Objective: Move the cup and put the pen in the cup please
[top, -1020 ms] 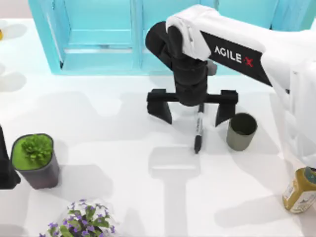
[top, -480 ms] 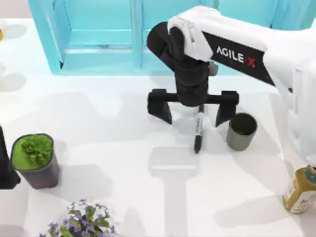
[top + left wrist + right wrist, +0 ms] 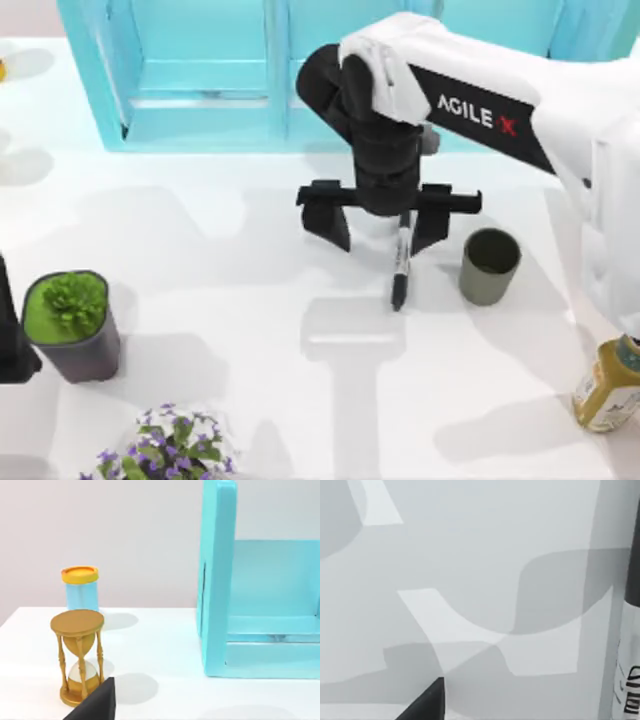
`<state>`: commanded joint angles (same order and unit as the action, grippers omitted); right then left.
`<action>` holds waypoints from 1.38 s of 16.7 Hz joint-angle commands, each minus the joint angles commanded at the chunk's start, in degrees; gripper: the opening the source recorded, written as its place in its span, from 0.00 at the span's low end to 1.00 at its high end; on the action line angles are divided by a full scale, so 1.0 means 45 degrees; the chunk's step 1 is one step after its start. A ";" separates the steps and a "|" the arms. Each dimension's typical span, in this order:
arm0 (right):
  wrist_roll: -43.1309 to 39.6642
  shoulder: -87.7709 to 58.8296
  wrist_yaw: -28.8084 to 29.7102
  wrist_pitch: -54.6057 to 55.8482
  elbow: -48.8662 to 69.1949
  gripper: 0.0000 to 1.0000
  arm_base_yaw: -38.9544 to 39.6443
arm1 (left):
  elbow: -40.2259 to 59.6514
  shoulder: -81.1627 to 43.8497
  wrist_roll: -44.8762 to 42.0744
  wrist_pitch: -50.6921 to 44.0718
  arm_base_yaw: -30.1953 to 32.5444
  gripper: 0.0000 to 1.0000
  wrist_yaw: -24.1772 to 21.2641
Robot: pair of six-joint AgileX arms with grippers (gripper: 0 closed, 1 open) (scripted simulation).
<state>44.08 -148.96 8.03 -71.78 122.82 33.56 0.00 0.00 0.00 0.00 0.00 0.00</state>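
Two black fingers of the right pincer [image 3: 381, 230] stand spread wide astride the slim black marker pen [image 3: 401, 262] lying on the white desk [image 3: 250, 330], apparently to clasp it. Just beside the pincer's outer finger stands the olive-grey cylindrical cup [image 3: 489, 265], upright to receive it. Parked left pincer [image 3: 12, 345]: cannot tell.

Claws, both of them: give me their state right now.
Right claw: open, fingers straddling the pen on the table, gripping nothing.
Left claw: parked at the table's left edge; state cannot be told.

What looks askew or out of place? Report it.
Nothing spilled or damaged. The slim black marker pen lies flat on the white table, the olive-grey cylindrical cup upright beside it. The open right gripper sits off-centre over the pen.
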 joint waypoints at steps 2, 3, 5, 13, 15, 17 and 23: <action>0.0000 0.0000 0.0000 0.0000 0.0000 0.17 0.0000 | 0.0000 0.0000 0.0000 0.0000 0.0000 1.00 0.0000; 0.0000 0.0000 0.0000 0.0000 0.0000 0.10 0.0000 | 0.0000 0.0000 0.0000 0.0000 0.0000 1.00 0.0000; 0.0000 0.0000 0.0000 0.0000 0.0000 0.00 0.0000 | 0.0000 0.0000 0.0000 0.0000 0.0000 1.00 0.0000; 0.0332 0.0625 -0.0414 0.0123 0.0489 0.00 0.0124 | 0.0000 0.0000 0.0000 0.0000 0.0000 1.00 0.0000; 0.0363 0.0726 -0.0418 0.0080 0.0389 0.00 0.0159 | 0.0000 0.0000 0.0000 0.0000 0.0000 1.00 0.0000; 0.0489 0.1154 -0.0433 -0.0010 0.0051 0.00 0.0292 | 0.0000 0.0000 0.0000 0.0000 0.0000 1.00 0.0000; 0.0947 0.2557 -0.0466 -0.0367 -0.1030 0.00 0.0766 | 0.0000 0.0000 0.0000 0.0000 0.0000 1.00 0.0000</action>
<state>48.34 -137.46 5.93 -73.43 118.19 37.01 0.00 0.00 0.00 0.00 0.00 0.00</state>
